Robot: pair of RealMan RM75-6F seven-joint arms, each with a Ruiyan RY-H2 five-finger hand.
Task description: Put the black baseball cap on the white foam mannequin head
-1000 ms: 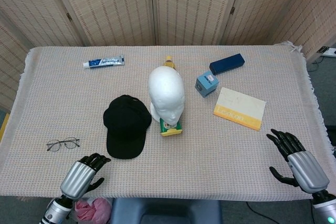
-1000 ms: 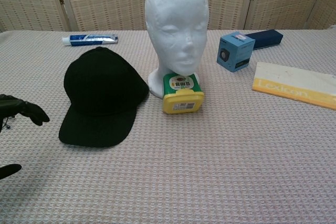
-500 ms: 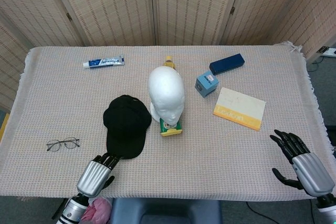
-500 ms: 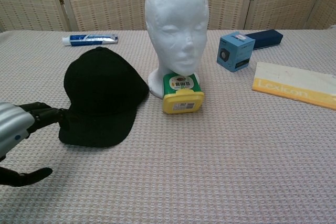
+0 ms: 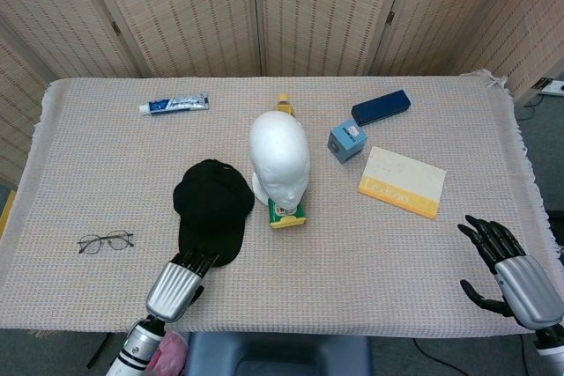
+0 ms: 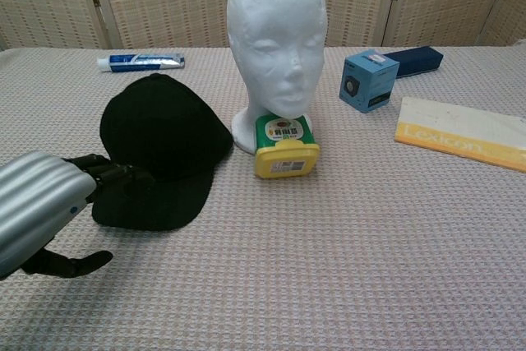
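The black baseball cap (image 5: 211, 208) (image 6: 159, 147) lies flat on the cloth, brim toward me, just left of the white foam mannequin head (image 5: 279, 159) (image 6: 276, 39), which stands upright. My left hand (image 5: 181, 283) (image 6: 49, 211) is at the cap's brim, fingers spread over the brim's front edge and thumb below; it holds nothing. Whether the fingers touch the brim I cannot tell. My right hand (image 5: 511, 274) hovers open at the table's near right edge, far from the cap.
A yellow-green tub (image 5: 286, 213) (image 6: 284, 147) sits in front of the mannequin head. Glasses (image 5: 105, 241) lie at the near left, a toothpaste tube (image 5: 174, 105) at the back left. A blue cube (image 5: 347, 141), a dark blue box (image 5: 381, 106) and a yellow book (image 5: 402, 181) lie right.
My left hand has moved right and forward from the near left edge up to the cap's brim. My right hand has drifted slightly toward the near right edge.
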